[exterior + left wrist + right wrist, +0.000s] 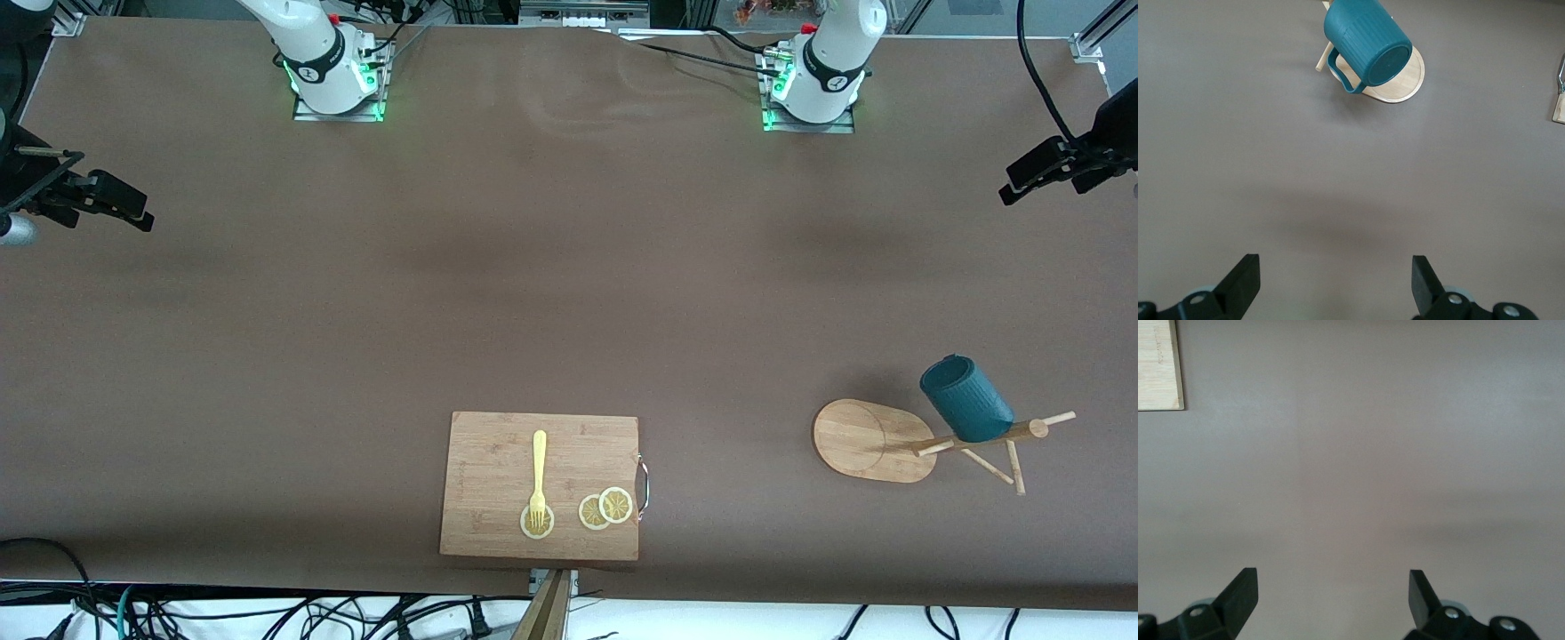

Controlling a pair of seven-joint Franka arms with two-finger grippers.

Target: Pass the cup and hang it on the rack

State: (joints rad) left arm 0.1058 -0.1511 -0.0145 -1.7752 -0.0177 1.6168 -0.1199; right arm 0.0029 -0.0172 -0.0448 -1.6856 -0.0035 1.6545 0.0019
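Teal, the cup [966,399] hangs with its mouth over a peg of the rack [925,439], toward the left arm's end of the table [533,267]; the left end effector [1335,280] waits over bare table, spread wide, empty; the right end effector [1333,597] likewise, wide open, holding nothing; a cutting board [540,485] lies near the front camera.

Cup [966,399] on rack [876,439] at left arm's end, apparently hung with its mouth over a peg, cutting board [498,462] midway
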